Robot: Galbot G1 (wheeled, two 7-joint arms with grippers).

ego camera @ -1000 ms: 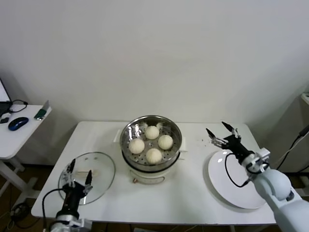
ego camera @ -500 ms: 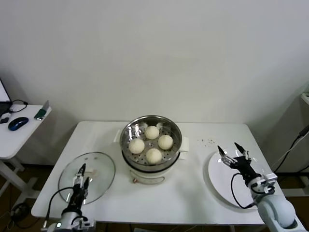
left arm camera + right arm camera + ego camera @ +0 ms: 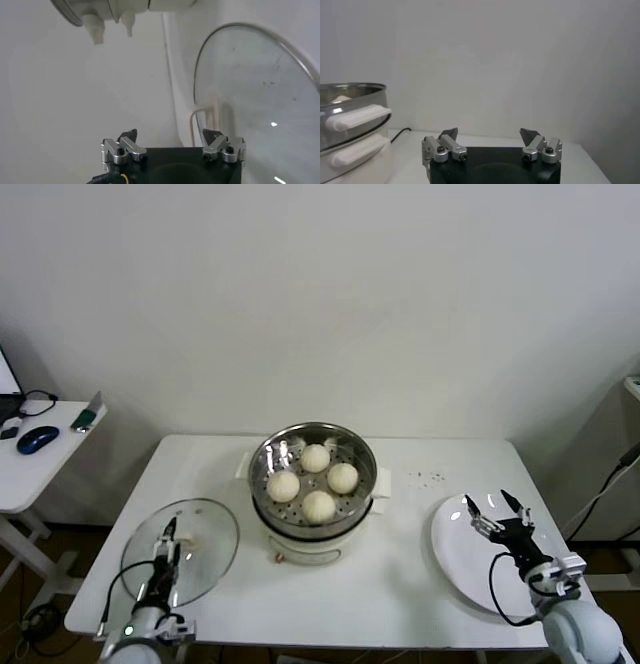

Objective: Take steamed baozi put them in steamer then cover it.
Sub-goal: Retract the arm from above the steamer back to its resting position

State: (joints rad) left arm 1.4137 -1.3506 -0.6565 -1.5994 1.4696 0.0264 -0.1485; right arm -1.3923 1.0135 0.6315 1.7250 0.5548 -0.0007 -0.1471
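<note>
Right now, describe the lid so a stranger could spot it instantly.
Start at the steamer holding four baozi mid-table. Toward the table's left front corner lies the glass lid, flat, below the left gripper. Unlike the opaque white plate opposite, it is transparent with a metal rim.

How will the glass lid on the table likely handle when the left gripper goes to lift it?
The glass lid is probably rigid and breakable, so a drop looks risky. Its smooth dome likely slips; the pale handle seems the safer hold. Lying flat on the table, it shouldn't roll.
</note>
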